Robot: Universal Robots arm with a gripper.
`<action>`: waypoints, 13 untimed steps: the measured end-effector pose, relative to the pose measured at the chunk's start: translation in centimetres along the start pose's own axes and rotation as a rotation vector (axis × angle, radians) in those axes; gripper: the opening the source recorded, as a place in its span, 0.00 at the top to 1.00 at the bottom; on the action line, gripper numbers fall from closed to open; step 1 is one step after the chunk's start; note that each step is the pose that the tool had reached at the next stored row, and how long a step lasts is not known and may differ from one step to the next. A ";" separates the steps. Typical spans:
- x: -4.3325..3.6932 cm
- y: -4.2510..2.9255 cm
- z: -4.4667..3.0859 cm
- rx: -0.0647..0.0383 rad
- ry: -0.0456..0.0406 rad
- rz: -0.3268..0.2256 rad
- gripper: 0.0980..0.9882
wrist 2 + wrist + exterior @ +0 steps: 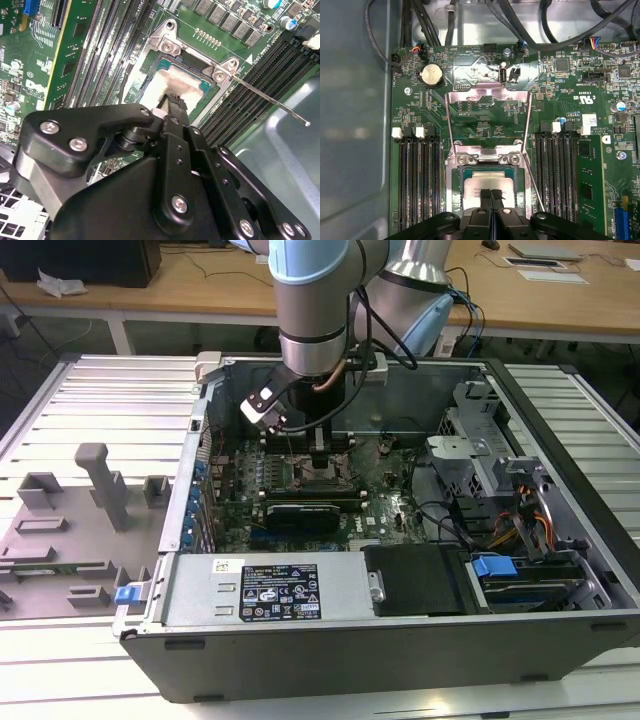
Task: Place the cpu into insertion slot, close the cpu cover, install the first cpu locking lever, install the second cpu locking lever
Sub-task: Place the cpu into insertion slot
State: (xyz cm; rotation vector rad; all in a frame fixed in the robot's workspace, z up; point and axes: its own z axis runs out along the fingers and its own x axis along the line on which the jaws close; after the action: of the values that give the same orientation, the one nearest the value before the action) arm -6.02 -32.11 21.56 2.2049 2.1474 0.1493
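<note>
First wrist view shows the cpu cover (487, 96) open beyond the cpu (487, 181).

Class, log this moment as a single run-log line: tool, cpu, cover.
tool: shut, over cpu | cpu: in insertion slot | cpu cover: open

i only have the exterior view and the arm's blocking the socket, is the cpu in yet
Observer: Yes, in the first wrist view the cpu lies flat in the insertion slot.
Operator: cover down?
Observer: No, the cpu cover stands open, with the circuit board visible through its window.
Operator: end effector holding anything
Observer: No, the end effector is shut, with its tips over the cpu's face.
</note>
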 end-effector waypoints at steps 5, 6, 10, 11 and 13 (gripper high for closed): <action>0.01 0.06 0.03 0.022 -0.0069 0.000 0.99; 0.00 0.08 0.02 0.022 -0.0135 -0.001 0.99; 0.03 0.20 -1.07 0.022 -0.0138 -0.001 0.99; 0.04 0.23 -1.37 0.022 -0.0138 -0.001 0.99; 0.06 0.32 -2.24 0.022 -0.0138 -0.001 0.99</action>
State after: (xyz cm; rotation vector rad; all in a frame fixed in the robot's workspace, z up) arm -5.94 -32.11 23.83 2.2103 2.1533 0.1103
